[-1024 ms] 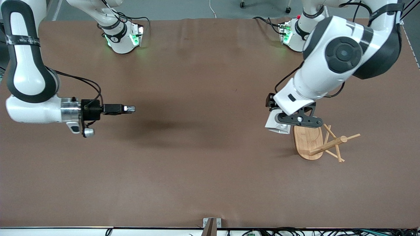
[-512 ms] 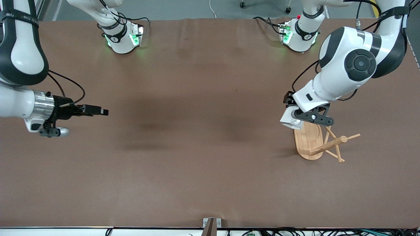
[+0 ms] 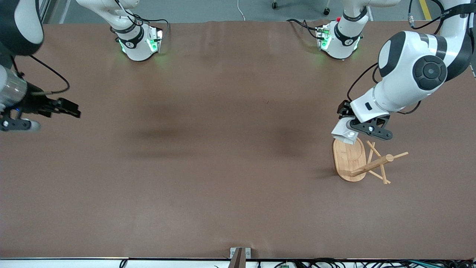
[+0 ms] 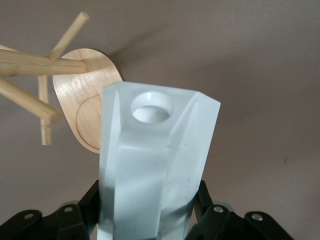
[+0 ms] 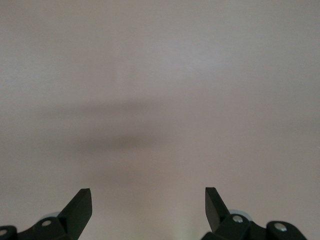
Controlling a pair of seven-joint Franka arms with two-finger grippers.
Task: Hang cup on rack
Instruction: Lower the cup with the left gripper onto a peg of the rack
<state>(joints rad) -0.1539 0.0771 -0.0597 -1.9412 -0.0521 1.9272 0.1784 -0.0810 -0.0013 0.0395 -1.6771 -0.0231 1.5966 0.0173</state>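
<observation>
We see the cup up in the air, held by the left gripper. It is white with flat, slanted sides. In the left wrist view the cup fills the middle, and we can see the round hole in its blocky handle. The black fingers are pressed against both sides of the cup, so they are clamped on it.

The cup hangs over the edge of the rack's oval base, the edge that lies farther from the front camera. It is not on a peg yet. The rack is light wood, with a middle post and thin pegs that stick out at slants. In the left wrist view the rack shows just beside the cup, with its pegs close to the cup's top.

The rack stands on the brown table, toward the left arm's end.

The right gripper is drawing back through the air over the right arm's end of the table. In the right wrist view its two fingers are wide apart, with only bare table between them.
</observation>
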